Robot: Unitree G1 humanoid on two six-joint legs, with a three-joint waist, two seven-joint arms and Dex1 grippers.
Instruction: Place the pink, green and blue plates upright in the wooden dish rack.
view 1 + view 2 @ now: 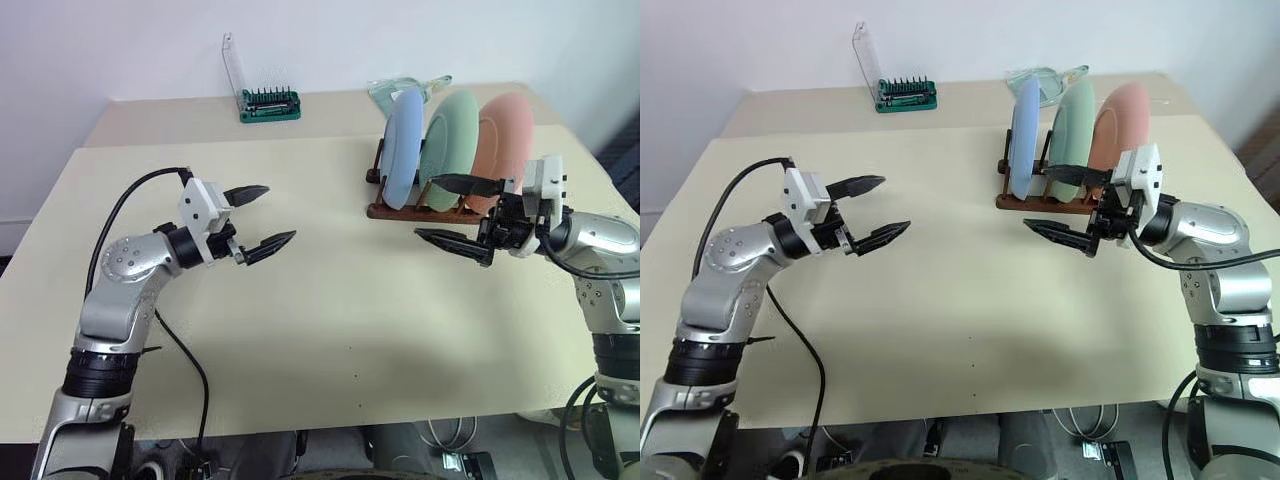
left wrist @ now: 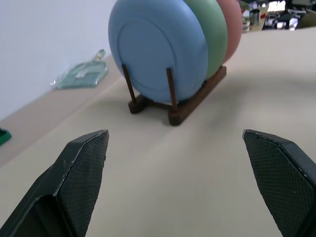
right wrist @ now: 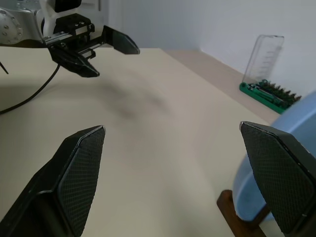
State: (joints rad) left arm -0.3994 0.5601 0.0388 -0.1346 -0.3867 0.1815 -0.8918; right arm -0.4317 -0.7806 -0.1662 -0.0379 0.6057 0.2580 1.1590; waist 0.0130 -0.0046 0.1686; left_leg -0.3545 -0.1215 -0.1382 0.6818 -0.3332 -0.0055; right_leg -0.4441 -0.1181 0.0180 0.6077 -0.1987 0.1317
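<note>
Plates could fall over if something bumps them, and that looks like the big danger now. All three stand up on edge in the wooden dish rack (image 1: 420,208) at the far right of the table (image 1: 320,330). The blue plate (image 1: 404,147) is at the left end, the green plate (image 1: 448,137) is in the middle, and the pink plate (image 1: 503,140) is at the right end. So the job looks done.

Closest to them is the right gripper (image 1: 458,212). It hangs just in front of the rack, pointing sideways toward the middle of the table, with its two black fingers spread wide and nothing between them. One finger sits very near the rack's front. If that arm swings back toward the plates, I think it could knock the rack or tip a plate out.

Well away is the left gripper (image 1: 258,219), out over the bare left part of the table. It points across toward the rack, its fingers wide apart and empty too. It seems safe there.

Behind them, a green bit holder (image 1: 268,104) sits near the wall, far from both arms.
</note>
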